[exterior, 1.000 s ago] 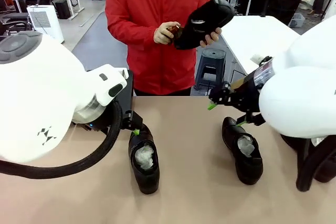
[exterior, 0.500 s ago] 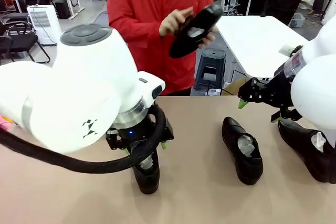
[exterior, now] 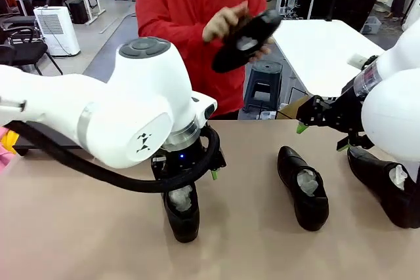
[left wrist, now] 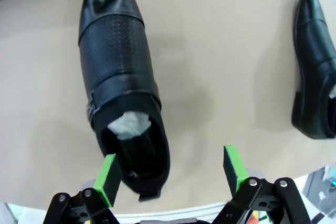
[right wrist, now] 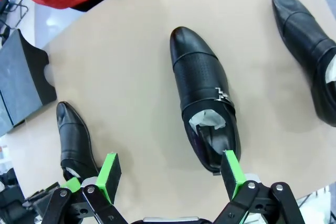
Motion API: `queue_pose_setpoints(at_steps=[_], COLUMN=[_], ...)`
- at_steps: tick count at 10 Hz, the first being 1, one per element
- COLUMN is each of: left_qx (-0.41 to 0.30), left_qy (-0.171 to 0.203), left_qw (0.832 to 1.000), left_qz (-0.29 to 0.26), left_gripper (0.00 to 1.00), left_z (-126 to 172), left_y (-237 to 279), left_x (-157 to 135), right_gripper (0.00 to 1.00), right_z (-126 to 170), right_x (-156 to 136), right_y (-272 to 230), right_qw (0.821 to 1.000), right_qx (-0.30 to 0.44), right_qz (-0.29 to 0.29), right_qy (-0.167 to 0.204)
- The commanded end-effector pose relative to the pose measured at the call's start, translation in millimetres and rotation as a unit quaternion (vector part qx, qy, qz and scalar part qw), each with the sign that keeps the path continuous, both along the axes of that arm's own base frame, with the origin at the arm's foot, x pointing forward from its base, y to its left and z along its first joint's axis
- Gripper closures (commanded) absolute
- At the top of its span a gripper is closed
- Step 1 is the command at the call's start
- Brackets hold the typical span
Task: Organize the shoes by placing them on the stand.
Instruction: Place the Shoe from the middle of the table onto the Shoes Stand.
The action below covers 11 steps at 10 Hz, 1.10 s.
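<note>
The left tool (left wrist: 170,174), pads apart and empty, is hanging over the heel of 1 paper-stuffed dress shoe (left wrist: 121,87), probably lining up to straddle its collar. The right tool (right wrist: 169,174), equally spread, is hovering above a 2nd shoe (right wrist: 205,93) on the table (right wrist: 131,77), while the stand (right wrist: 21,77) is sitting well off to its left.

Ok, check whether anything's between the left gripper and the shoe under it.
Nothing visible is. The left gripper hangs open above the heel end of the shoe, with no other object between them. The next shoe lies apart, off to one side on the table.
</note>
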<state>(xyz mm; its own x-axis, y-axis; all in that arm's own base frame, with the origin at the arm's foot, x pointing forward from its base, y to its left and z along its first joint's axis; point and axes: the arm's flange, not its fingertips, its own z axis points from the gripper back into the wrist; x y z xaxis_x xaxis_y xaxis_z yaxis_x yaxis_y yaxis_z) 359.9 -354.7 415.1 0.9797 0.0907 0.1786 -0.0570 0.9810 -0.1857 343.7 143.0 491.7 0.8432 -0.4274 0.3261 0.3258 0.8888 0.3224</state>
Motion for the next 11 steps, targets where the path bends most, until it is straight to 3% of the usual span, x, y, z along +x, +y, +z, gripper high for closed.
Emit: queue_pose_setpoints(at_steps=[1, 5, 9, 11], left_qx=[-0.004, 0.026, 0.056, 0.074], left_qy=[0.006, 0.027, 0.020, 0.017], left_qw=[0.999, 0.997, 0.992, 0.991], left_qz=[0.032, 0.069, 0.109, 0.108], left_gripper=[0.00, 0.00, 0.00, 0.33], left_z=[-8.2, -33.6, -58.6, -63.1], left_y=[-20.2, -40.7, -41.1, -39.6], left_x=[20.8, 30.9, 49.1, 51.4], right_gripper=[0.00, 0.00, 0.00, 0.00], right_z=[-1.0, -1.0, -1.0, -1.0], right_x=[2.6, 2.6, 2.6, 2.6], right_y=[2.7, 2.7, 2.7, 2.7], right_qw=[1.000, 1.000, 1.000, 1.000], right_qx=[0.009, 0.009, 0.009, 0.009], right_qz=[-0.001, -0.001, -0.001, -0.001], right_qy=[-0.006, -0.006, -0.006, -0.006])
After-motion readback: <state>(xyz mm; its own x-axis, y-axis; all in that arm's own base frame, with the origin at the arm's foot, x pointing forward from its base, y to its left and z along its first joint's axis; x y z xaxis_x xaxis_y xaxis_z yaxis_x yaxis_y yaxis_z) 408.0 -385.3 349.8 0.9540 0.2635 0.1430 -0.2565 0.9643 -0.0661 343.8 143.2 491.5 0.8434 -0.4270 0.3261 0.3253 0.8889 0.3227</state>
